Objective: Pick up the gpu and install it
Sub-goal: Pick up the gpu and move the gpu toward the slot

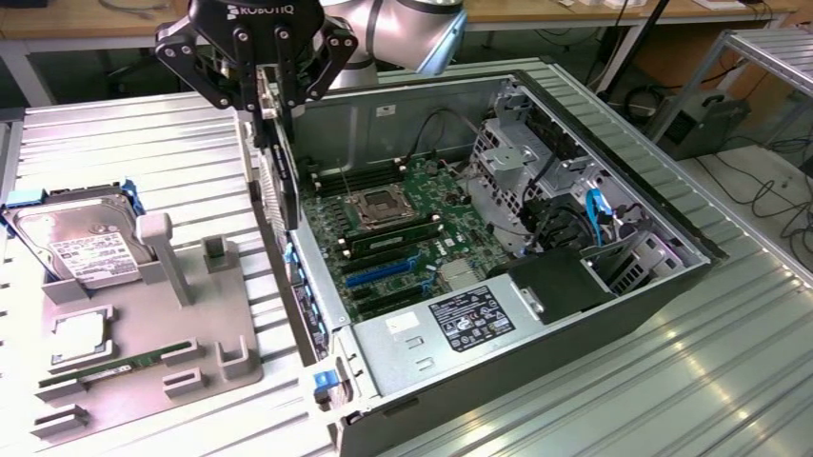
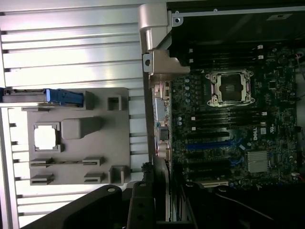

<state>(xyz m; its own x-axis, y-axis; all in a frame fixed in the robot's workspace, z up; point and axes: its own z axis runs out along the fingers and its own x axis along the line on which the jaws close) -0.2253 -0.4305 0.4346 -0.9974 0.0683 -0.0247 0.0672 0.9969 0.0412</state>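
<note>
We count one black two-fingered robot gripper (image 1: 270, 100) and one gpu (image 1: 282, 176) — a thin, flat, black expansion card. There is one open dark metal computer case (image 1: 381, 119), holding one green motherboard (image 1: 432, 181), one square silvery processor socket (image 1: 381, 205), one small finned silver heatsink (image 1: 458, 276) and one grey labelled power supply box (image 1: 470, 314). We also count one grey plastic parts holder (image 1: 216, 343) — and one silver labelled hard drive (image 1: 79, 243), one square silvery processor chip (image 1: 79, 333) and one slim green RAM stick (image 1: 109, 369).

The gpu (image 2: 157, 67) hangs edge-on between grey holder (image 2: 76, 143) and motherboard (image 2: 228, 119).
</note>
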